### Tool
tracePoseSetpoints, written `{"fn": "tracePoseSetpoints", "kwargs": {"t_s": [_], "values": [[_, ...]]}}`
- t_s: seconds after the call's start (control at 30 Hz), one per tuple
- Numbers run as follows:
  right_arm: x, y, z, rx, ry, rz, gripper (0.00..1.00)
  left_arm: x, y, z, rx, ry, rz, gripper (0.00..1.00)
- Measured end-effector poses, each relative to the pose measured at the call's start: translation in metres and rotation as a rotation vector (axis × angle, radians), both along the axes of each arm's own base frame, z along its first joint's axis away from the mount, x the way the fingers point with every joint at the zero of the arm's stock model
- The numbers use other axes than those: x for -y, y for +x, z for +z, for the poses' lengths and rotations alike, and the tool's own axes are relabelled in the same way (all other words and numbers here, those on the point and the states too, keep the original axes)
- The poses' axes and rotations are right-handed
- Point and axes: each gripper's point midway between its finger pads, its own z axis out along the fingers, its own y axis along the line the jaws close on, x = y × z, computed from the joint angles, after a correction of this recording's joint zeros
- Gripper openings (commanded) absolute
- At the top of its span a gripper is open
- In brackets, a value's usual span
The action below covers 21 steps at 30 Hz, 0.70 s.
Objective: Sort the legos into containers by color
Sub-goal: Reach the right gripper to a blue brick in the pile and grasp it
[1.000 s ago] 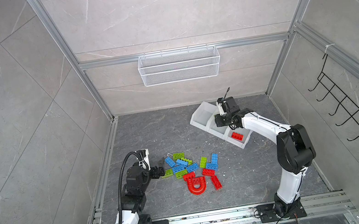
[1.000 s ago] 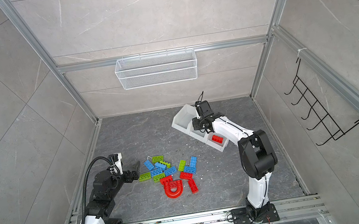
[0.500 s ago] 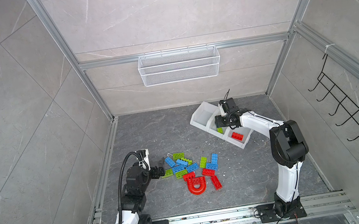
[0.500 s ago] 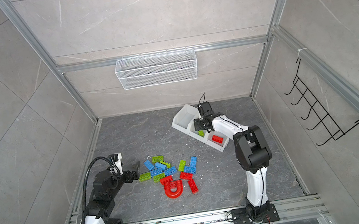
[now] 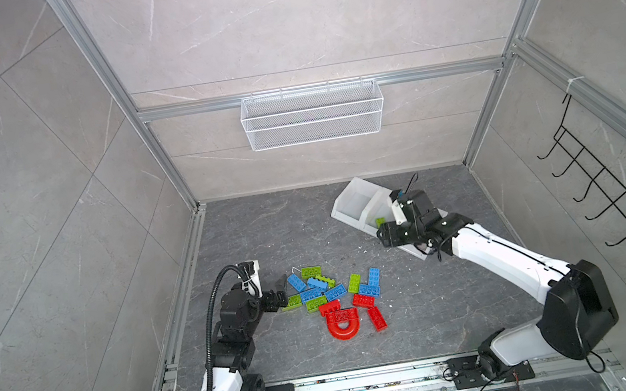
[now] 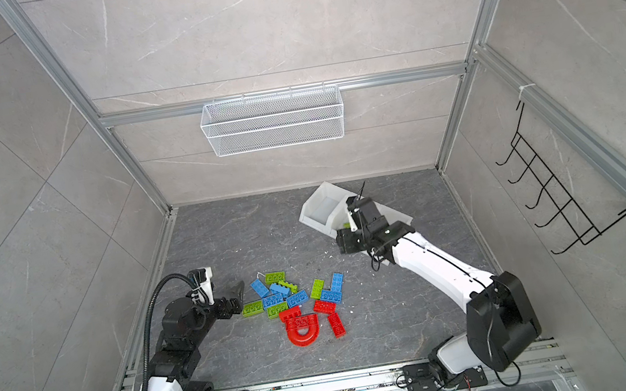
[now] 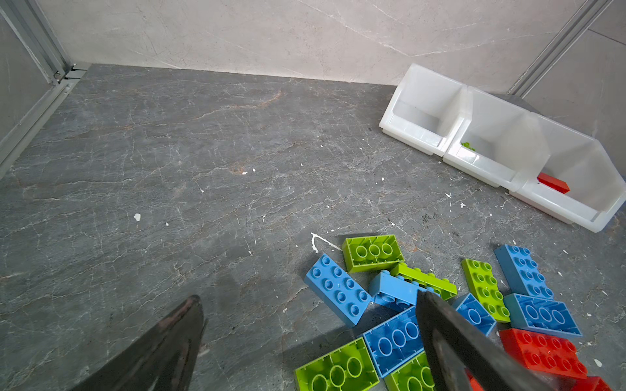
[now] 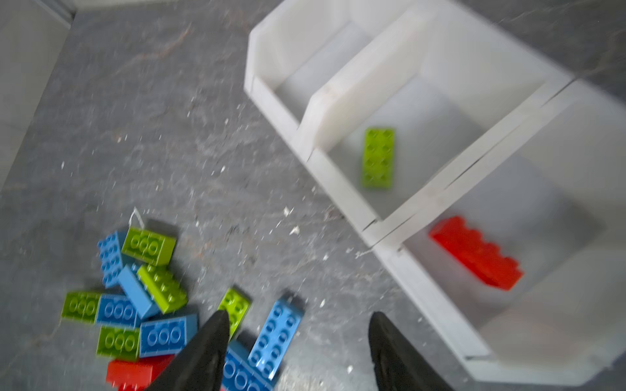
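One green brick (image 8: 378, 157) now lies in the middle bin of the containers (image 7: 454, 111), released within the last second by the right gripper (image 8: 298, 316), now empty with jaws parted; left gripper (image 7: 308, 297) waits wide open at the legos pile (image 5: 332, 292), near-left, nearly all unsorted.

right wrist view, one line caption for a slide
Open right pincer near the bins: lime green brick in the middle bin, red brick in an end bin, loose legos on the floor.
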Motion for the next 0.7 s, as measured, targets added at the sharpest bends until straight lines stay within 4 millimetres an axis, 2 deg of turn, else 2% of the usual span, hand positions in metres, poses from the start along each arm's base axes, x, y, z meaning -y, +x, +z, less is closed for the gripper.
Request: {"fn": "tracePoseSetpoints", "kwargs": {"t_s": [0.1,0.17,0.23,0.47,0.7], "values": [[-0.014,-0.034,-0.035,-0.090,-0.032,0.031,0.67,0.000,0.000,0.000,-0.001,0.000,0.000,1.00],[-0.013,-0.051,-0.057,-0.143,-0.060,0.026,0.67,0.000,0.000,0.000,-0.001,0.000,0.000,1.00],[-0.010,-0.059,-0.073,-0.184,-0.083,0.011,0.67,0.000,0.000,0.000,-0.001,0.000,0.000,1.00],[-0.022,-0.059,-0.112,-0.250,-0.136,0.008,0.66,0.000,0.000,-0.003,-0.010,0.002,0.000,1.00],[-0.035,-0.046,-0.125,-0.242,-0.141,0.013,0.66,0.000,0.001,-0.010,-0.035,0.007,-0.001,1.00]]}}
